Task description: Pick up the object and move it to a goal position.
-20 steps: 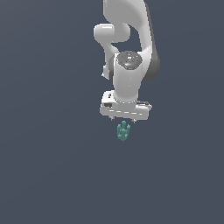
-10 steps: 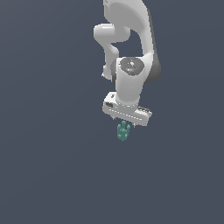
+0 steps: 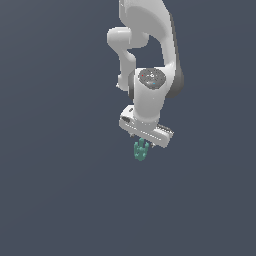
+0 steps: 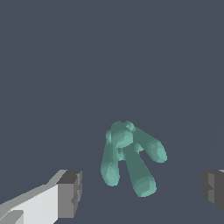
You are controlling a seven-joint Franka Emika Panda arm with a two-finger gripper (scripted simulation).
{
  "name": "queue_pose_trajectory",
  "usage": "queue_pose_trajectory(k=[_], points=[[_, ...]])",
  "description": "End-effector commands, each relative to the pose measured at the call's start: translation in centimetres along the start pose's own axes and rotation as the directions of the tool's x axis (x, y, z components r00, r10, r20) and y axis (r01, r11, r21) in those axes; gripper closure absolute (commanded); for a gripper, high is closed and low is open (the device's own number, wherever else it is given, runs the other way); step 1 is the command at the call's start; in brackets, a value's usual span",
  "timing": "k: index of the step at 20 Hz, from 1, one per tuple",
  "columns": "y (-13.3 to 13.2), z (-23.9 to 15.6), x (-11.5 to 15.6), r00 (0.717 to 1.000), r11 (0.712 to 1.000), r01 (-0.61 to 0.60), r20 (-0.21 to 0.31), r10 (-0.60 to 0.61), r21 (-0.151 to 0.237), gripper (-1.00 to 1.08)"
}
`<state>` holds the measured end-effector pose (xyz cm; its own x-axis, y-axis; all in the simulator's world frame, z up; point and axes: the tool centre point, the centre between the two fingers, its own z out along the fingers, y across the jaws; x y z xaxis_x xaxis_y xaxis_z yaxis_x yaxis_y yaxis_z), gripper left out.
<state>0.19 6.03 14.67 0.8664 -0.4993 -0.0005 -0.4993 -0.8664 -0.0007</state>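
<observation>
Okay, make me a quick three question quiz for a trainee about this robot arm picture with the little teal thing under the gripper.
1. True or false: the gripper is shut on the teal object.
2. In the wrist view, where does the object sit relative to the two fingertips? A) between them, touching neither B) pressed against one C) outside the pair
3. What colour is the arm?

Key
1. False; the jaws stand wide apart.
2. A
3. White
</observation>
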Motion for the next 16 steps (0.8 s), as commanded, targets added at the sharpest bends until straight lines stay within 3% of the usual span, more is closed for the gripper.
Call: queue_pose_trajectory(k=[1,8,16], points=[[0.0,0.1,0.0,1.0,1.0,-0.014,0.0,0.014,-0.001,-0.92],[0.0,0.6,0.0,1.0,1.0,-0.013,0.0,0.013,-0.001,-0.92],[0.1,4.2,-0.1,1.0,1.0,-0.016,-0.001,0.016,-0.001,-0.92]])
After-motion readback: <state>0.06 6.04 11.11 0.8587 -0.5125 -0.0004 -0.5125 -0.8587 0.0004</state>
